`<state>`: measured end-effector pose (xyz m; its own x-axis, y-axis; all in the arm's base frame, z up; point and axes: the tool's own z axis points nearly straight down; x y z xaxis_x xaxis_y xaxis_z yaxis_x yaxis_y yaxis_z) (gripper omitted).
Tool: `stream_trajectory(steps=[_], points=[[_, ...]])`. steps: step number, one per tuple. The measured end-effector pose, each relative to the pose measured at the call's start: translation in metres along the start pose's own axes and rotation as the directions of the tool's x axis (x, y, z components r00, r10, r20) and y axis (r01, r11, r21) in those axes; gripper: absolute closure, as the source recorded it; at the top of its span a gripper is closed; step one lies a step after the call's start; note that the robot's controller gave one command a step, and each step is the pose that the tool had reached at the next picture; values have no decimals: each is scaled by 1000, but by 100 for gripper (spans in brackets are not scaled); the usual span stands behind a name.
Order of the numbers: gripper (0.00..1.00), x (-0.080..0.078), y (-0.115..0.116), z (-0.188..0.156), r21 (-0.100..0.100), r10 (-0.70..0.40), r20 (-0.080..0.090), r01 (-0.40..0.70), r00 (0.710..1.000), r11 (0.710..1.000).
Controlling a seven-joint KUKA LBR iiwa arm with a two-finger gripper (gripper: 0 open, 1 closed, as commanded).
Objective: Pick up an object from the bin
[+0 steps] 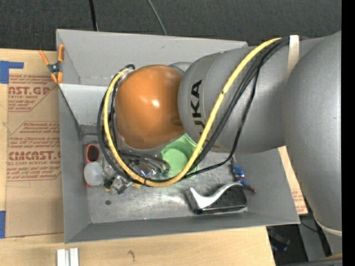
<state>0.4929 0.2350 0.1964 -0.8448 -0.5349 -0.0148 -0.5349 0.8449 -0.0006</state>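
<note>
Grasp step, I judge: the gripper (117,183) sits low in the bin's (166,215) left part, just beside a clear lump (93,173) and a red bit (91,152), and I cannot tell under the orange cover (147,107) whether it is open or holds anything, so next comes closing, then a straight lift.

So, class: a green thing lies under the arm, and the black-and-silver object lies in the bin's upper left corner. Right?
Not quite. The camera view shows the black-and-silver object at the lower right of the bin; the green thing does lie under the arm.
</note>
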Motion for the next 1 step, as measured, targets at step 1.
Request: stream_trajectory(steps=[1], points=[[100, 6, -2, -33, -5, -111, -20, 111, 994, 994]])
